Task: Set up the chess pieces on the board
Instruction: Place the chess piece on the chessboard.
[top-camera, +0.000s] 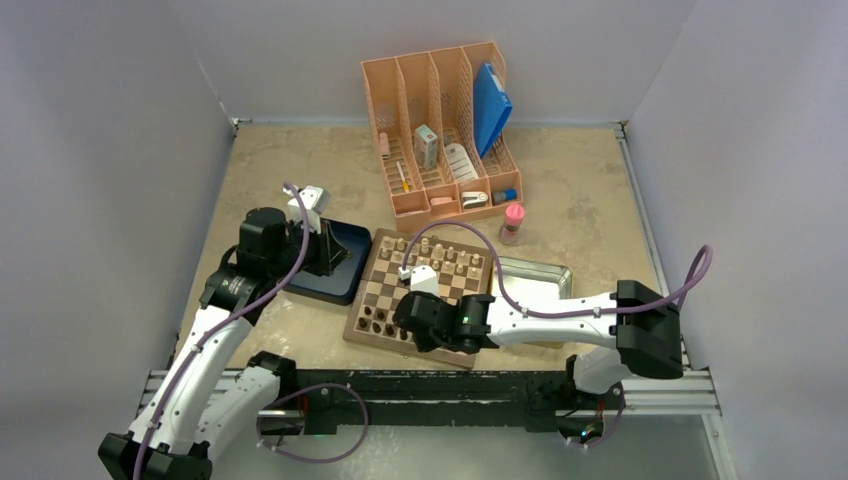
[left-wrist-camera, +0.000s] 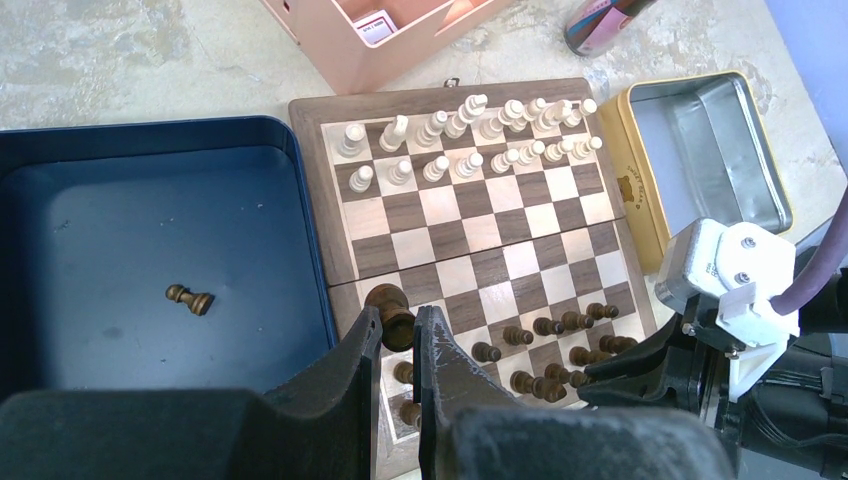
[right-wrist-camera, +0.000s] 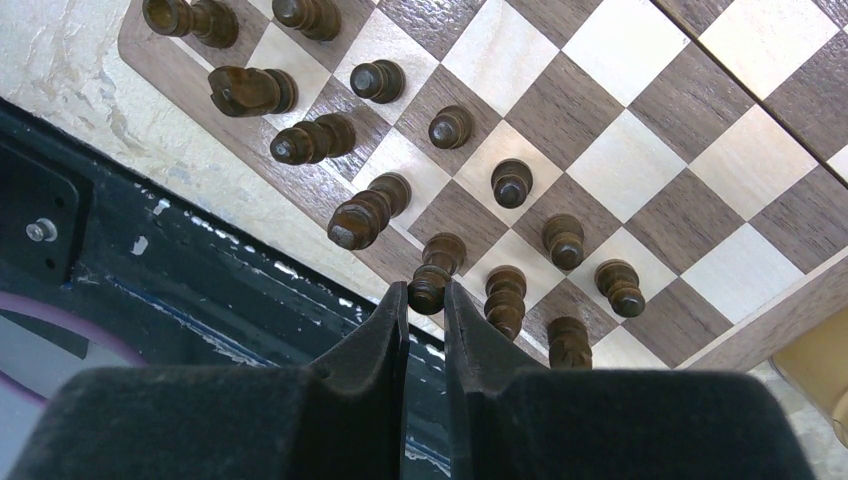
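The board lies between a blue tray and a tin. Several dark brown chess pieces stand on its two near rows, and pale ones fill the far rows. My left gripper is shut on a dark piece, held above the tray's edge beside the board. My right gripper is shut on the head of a dark piece that stands in the near row by the board's rim. One dark pawn lies on its side in the tray.
The dark blue tray sits left of the board, the open metal tin right of it. Behind them stand an orange file organizer and a pink-capped bottle. The right arm reaches across the board's near edge.
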